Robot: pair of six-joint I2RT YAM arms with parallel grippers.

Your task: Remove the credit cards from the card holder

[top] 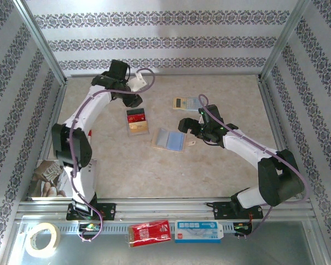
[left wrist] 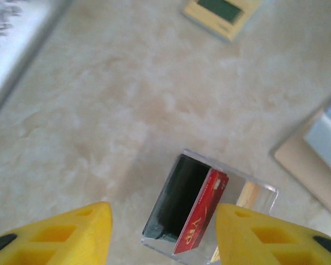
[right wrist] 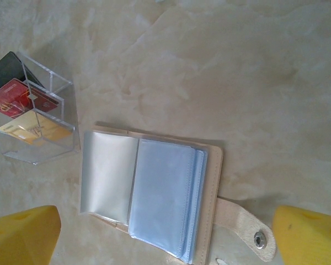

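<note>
The card holder [top: 169, 140] lies open and flat on the table, pale blue sleeves up, strap tab to its right [right wrist: 160, 199]. The credit cards stand in a clear acrylic box [top: 137, 121] to its left: a dark red and black card [left wrist: 201, 215] [right wrist: 16, 99] and a gold-tan card [right wrist: 33, 128] [left wrist: 247, 194]. My left gripper [top: 133, 101] [left wrist: 163, 221] hangs high up behind that box, yellow fingers [left wrist: 71, 237] open, apart from the red card. My right gripper [top: 185, 126] [right wrist: 165, 237] hovers over the holder, open wide and empty.
A yellow-and-pale-blue flat device [top: 186, 103] [left wrist: 220, 14] lies behind the holder. On the near ledge sit a tape roll [top: 42, 238], a red packet [top: 149, 232] and a blue-white box [top: 197, 231]. A booklet [top: 47, 178] lies at the left. Patterned walls enclose the table.
</note>
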